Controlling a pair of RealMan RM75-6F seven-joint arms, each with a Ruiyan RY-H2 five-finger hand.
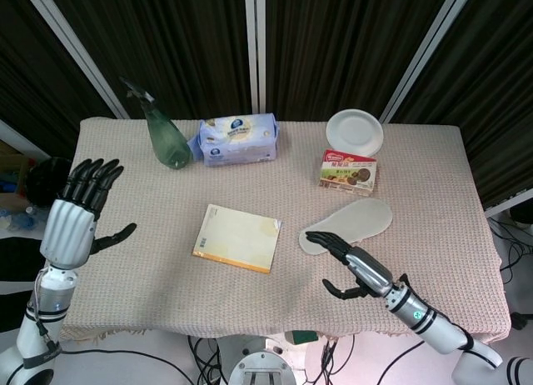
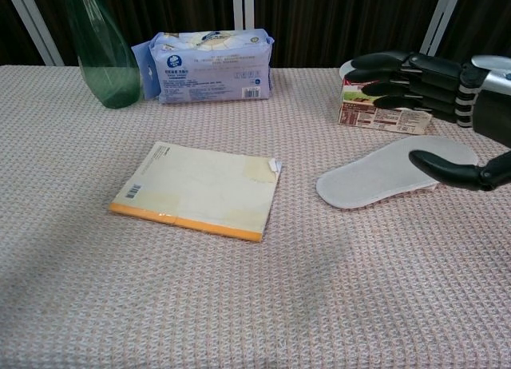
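The right hand point(image 1: 354, 267) hovered with fingers spread and nothing in it, just over the near end of the insole point(image 1: 348, 226), which lay flat to the right of the book point(image 1: 237, 237). The left hand point(image 1: 73, 218) was likewise spread and bare, well to the book's left. Beyond the book stood a bottle point(image 1: 165, 135), tissues point(image 1: 238, 139), a box point(image 1: 349, 171) and a plate point(image 1: 355, 132).

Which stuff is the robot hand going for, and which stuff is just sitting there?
In use:
right hand, open, reaching over the white insole

Just lying about:
book
biscuit box
white plate
tissue pack
green spray bottle
left hand, open, off to the side
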